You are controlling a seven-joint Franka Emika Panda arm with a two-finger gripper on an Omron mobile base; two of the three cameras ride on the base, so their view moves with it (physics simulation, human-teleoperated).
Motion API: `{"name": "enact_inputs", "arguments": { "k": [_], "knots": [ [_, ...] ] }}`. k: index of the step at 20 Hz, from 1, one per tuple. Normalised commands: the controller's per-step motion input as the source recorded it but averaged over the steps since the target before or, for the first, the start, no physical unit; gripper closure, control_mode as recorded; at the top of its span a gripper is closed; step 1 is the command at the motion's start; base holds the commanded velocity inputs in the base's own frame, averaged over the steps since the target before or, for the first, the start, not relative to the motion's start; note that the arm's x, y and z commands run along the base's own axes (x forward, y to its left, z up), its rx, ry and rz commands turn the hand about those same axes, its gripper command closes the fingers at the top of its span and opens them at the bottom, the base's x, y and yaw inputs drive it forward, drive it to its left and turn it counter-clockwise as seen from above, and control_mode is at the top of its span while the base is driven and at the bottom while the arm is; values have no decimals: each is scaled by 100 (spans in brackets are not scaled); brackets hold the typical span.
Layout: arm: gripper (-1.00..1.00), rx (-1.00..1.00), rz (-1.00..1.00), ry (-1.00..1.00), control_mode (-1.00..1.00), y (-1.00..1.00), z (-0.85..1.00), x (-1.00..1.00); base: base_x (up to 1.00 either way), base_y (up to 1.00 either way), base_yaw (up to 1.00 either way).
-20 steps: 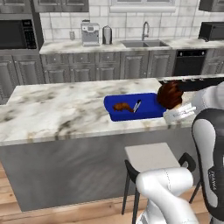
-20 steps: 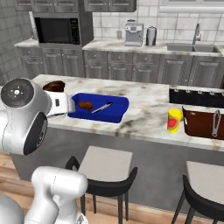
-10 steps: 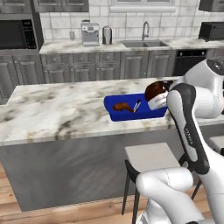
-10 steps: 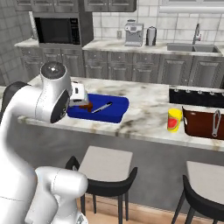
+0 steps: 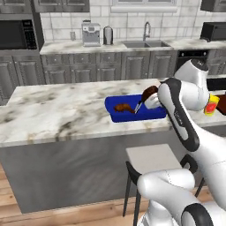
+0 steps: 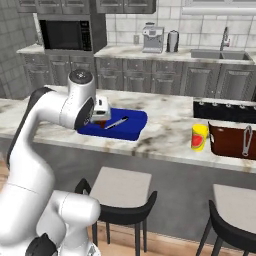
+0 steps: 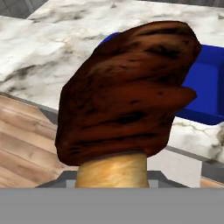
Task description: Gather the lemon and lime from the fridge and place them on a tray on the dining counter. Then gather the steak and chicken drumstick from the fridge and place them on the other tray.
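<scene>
My gripper (image 5: 152, 99) (image 6: 101, 114) is shut on the chicken drumstick (image 7: 127, 92), a dark brown piece with a pale bone end held between the jaws. It hangs in front of the blue tray (image 5: 128, 115) (image 6: 131, 127) (image 7: 205, 94) on the dining counter (image 5: 57, 110). In that tray lie the brown steak (image 5: 122, 107) and a metal utensil (image 5: 138, 107). The red-brown tray (image 6: 231, 142) with its utensil (image 6: 246, 140) stands further right on the counter. Lemon, lime and fridge are out of view.
A yellow cup (image 6: 199, 137) (image 5: 212, 105) stands between the two trays. Black-backed stools (image 6: 120, 192) line the counter's front. The back counter holds a sink (image 5: 141, 43), a coffee machine (image 5: 91, 34) and a microwave (image 6: 65, 34).
The arm has reached forward, carrying the drumstick towards the blue tray. The grip has not changed.
</scene>
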Motion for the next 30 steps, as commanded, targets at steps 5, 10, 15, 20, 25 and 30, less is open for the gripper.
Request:
{"name": "enact_inputs", "arguments": {
  "k": [5, 10, 15, 20, 25, 30],
  "knots": [
    [100, 0, 0, 5, -100, 0, -28, 65, 0, 0, 0],
    [100, 0, 0, 0, -100, -8, -29, 55, 0, 0, 0],
    [100, 0, 0, 0, -100, -6, -39, 51, 0, 0, 0],
    [100, 0, 0, 0, -100, -6, -34, 52, 0, 0, 0],
    [100, 0, 0, 0, -100, -10, -30, 50, 0, 0, 0],
    [100, 0, 0, 3, -100, -6, -27, 48, 0, 0, 0]
  ]
}}
